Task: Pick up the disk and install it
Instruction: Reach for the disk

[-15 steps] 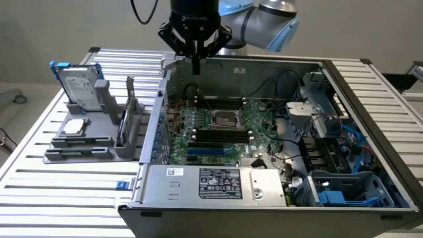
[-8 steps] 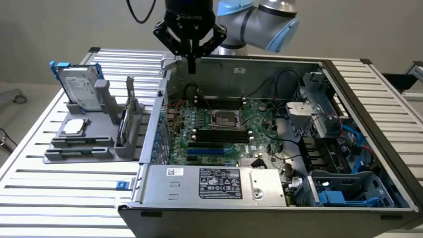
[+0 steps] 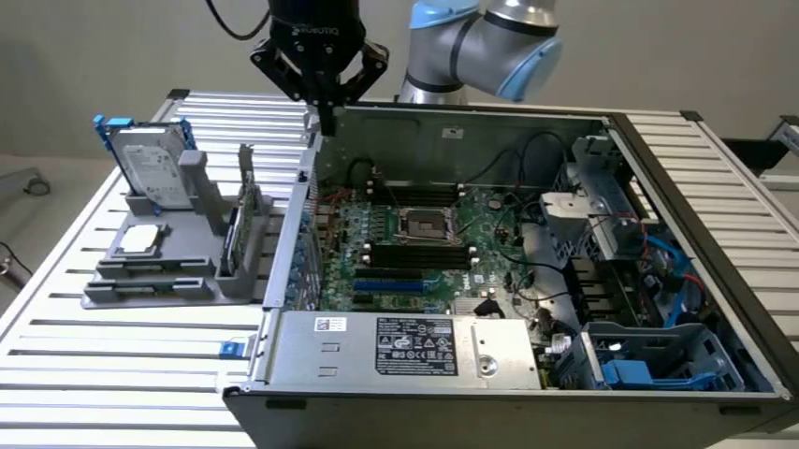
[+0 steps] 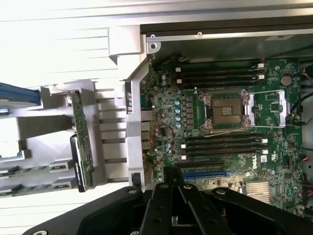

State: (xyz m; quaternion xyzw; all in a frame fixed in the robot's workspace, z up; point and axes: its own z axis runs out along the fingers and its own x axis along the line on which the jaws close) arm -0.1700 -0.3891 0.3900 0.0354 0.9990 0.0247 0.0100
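Overhead, the gripper is held clenched on nothing, fingers pressed together, above the side wall of the open computer case. The disk is stood upright in a grey holder on the worktop, beside that case.

Black two-finger gripper hangs over the back corner of the open black computer case, right above its upright metal side wall. Open air above the silver-grey disk in its blue carrier, upright in the grey plastic rack. Thin dark upright card stands between disk and wall. Inside the case, black cables and a metal drive cage crowd the exterior view's right.
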